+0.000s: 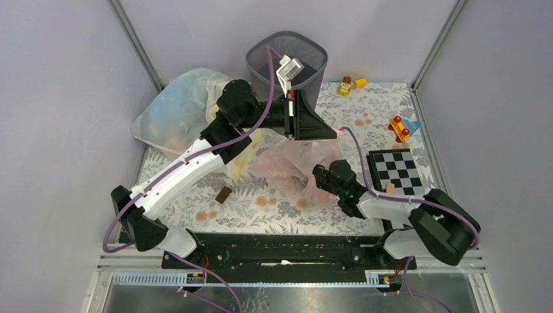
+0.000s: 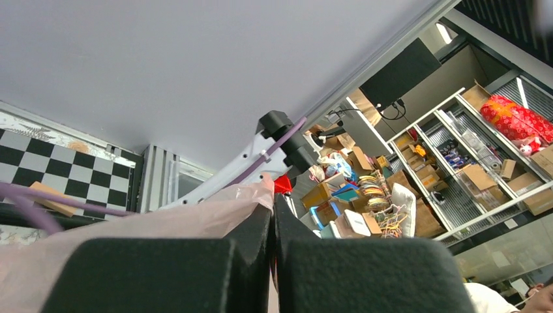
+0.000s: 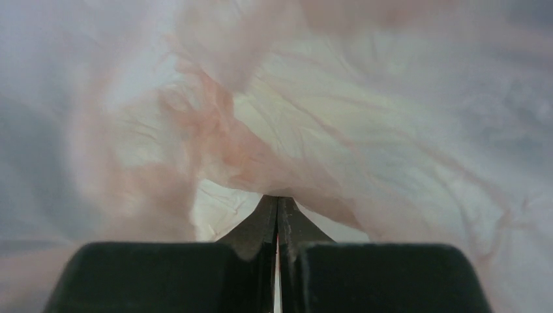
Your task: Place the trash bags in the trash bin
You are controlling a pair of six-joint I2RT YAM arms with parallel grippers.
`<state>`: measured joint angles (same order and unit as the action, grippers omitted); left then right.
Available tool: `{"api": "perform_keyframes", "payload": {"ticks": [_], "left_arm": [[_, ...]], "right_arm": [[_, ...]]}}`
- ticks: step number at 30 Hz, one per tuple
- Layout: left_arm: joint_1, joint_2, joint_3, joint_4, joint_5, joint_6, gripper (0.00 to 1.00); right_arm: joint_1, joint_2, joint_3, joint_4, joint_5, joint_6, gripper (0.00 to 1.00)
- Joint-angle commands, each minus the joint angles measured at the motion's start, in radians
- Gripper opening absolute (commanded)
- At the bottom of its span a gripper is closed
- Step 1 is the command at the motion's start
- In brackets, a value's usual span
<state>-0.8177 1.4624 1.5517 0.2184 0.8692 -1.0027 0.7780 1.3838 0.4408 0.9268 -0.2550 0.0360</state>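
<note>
Bag (image 1: 290, 163) is drooping over the table (image 1: 280, 218), near the bin (image 1: 261, 72) but not in it. Left gripper (image 1: 336, 132) and right gripper (image 3: 278, 207) are both pinching it, fully closed. Pulling apart could rip the thin plastic.

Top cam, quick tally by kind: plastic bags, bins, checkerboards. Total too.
Plastic bags: 3 (pink bag, whitish bag, yellow bag)
Bins: 1 (mesh bin)
Checkerboards: 1 (checkerboard)
Total: 5
</note>
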Motion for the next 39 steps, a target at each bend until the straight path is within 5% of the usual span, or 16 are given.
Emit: {"api": "perform_keyframes", "payload": {"ticks": [1,9,13,22,30,35,39], "left_arm": [[0.0,-0.025,-0.011,-0.054,-0.023,0.076,0.0],[-0.001,0.056,0.009,0.167,0.031,-0.076,0.0],[-0.009,0.105,0.101,0.275,0.043,-0.183,0.0],[-0.01,0.175,0.392,0.404,-0.017,-0.369,0.0],[0.034,0.084,0.432,0.358,-0.004,-0.363,0.0],[0.107,-0.047,0.295,0.176,-0.014,-0.215,0.0],[0.158,-0.155,0.184,-0.147,-0.073,0.028,0.0]], "right_arm": [[0.006,-0.106,0.005,0.073,-0.081,0.07,0.0],[0.012,-0.021,0.055,0.065,-0.182,0.159,0.0],[0.021,0.013,0.07,0.106,-0.186,0.192,0.0],[0.037,0.064,0.147,-0.124,-0.089,0.143,0.0],[0.034,0.085,0.275,-0.6,0.421,0.04,0.0],[0.035,0.094,0.308,-0.736,0.761,0.141,0.0],[0.035,0.001,0.282,-0.761,0.885,0.165,0.0]]}}
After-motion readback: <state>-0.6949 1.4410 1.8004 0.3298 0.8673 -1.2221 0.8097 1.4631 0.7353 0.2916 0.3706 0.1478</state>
